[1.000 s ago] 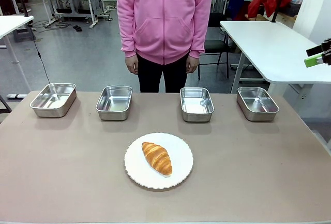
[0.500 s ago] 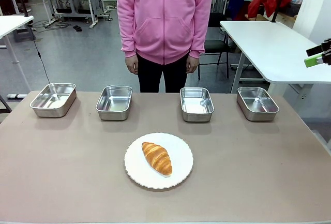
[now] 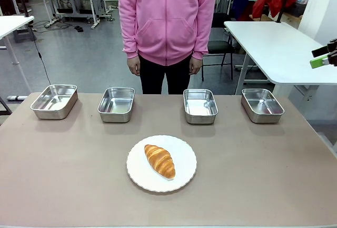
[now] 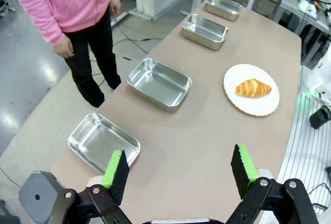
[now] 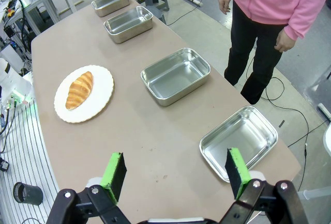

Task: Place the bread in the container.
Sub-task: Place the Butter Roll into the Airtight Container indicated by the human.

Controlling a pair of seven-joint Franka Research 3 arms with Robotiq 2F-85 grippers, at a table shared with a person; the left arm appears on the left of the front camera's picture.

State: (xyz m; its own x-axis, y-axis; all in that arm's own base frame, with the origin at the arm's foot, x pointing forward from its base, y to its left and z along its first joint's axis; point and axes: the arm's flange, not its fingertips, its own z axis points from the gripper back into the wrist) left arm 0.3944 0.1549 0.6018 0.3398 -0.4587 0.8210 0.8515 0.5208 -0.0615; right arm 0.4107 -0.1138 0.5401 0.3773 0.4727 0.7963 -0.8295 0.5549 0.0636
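Observation:
The bread (image 3: 159, 160), a golden-brown croissant, lies on a round white plate (image 3: 184, 178) at the table's near middle. Several alike steel containers stand in a row along the far edge, two of them left of centre (image 3: 116, 116); all hold nothing. My left gripper (image 4: 179, 164) hovers open above the table's left end, over the end container (image 4: 83, 154), with the bread (image 4: 253, 88) farther off. Above the opposite end, my right gripper (image 5: 175, 166) is open near the end container (image 5: 258, 154), the bread (image 5: 79, 89) well away. The right gripper (image 3: 322, 57) also shows at the front view's right edge.
A person in a pink hoodie (image 3: 167, 17) stands at the far side, both hands hanging down. A white table (image 3: 274, 43) stands behind at the right. Wide bare tabletop (image 3: 63, 175) lies around the plate.

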